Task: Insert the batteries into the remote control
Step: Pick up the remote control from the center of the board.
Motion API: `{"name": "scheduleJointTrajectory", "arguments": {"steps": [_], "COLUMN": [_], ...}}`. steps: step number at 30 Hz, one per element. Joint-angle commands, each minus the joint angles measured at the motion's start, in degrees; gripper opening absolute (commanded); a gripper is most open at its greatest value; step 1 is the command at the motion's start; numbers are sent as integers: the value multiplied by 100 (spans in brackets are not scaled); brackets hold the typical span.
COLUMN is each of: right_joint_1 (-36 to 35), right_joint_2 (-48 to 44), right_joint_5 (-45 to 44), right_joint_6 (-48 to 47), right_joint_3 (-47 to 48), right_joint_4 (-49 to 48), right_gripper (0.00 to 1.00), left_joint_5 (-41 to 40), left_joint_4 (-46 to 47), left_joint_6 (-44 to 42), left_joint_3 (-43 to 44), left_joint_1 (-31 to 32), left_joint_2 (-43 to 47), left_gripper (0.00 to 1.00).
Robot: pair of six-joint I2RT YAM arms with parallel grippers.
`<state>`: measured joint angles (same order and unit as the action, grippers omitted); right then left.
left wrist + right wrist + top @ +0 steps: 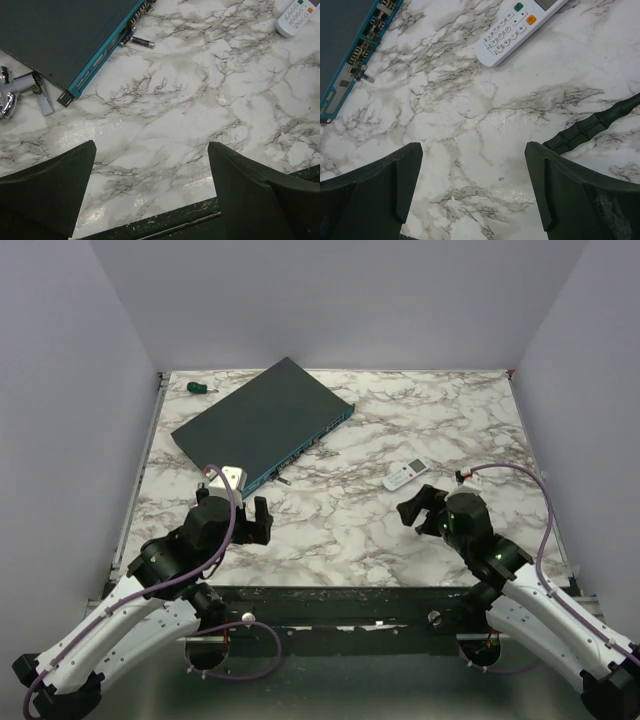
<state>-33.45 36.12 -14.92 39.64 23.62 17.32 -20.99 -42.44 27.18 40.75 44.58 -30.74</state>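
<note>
**Operator:** Where's the remote control?

**Spotter:** You have the remote control lying flat on the desk, right of the middle and just ahead of your right tool. It's a slim white plastic slab with rounded ends. Its button side faces up, with rows of small pale keys plus one green and one orange.

**Operator:** And the tools?

**Spotter:** Your right tool's two dark, matte, wedge-shaped fingers stand wide apart with only bare desk between them. Your left tool is the same, spread wide and gripping nothing. The desk top is glossy white marble pattern with grey veins.

**Operator:** Any battery?

**Spotter:** You can see two batteries, thin dark cylinders lying on their sides, right beside the front edge of the box. That box is large, flat and dark, with a teal face full of ports, and it sits at an angle at the far left.

**Operator:** Anything else?

**Spotter:** A shiny chrome metal fitting lies by the box's near corner. A green-handled screwdriver lies at the far left corner. A dark ribbed tool handle lies by your right tool's finger.
</note>
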Motion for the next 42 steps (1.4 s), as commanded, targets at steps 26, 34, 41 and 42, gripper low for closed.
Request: {"name": "scheduleJointTrajectory", "arguments": {"steps": [26,34,41,42], "right_joint_1": [-35,8,520,591], "right_joint_2": [2114,3032,3871,3985], "right_joint_5": [-961,-1527,-1139,-1057], "right_joint_6": [753,1071,1050,1054], "right_joint_3": [1482,1541,1732,1749], "right_joint_4": [118,-306,-674,-754], "right_gripper": [67,65,77,77], "left_joint_5": [363,230,209,220], "left_joint_4": [249,236,212,210], "left_joint_6": [-195,-178,-180,-178], "left_joint_3": [42,-9,-15,-15], "left_joint_1": [-37,-41,-38,-42], "left_joint_2": [191,446,401,370], "left_gripper": [98,98,99,98]}}
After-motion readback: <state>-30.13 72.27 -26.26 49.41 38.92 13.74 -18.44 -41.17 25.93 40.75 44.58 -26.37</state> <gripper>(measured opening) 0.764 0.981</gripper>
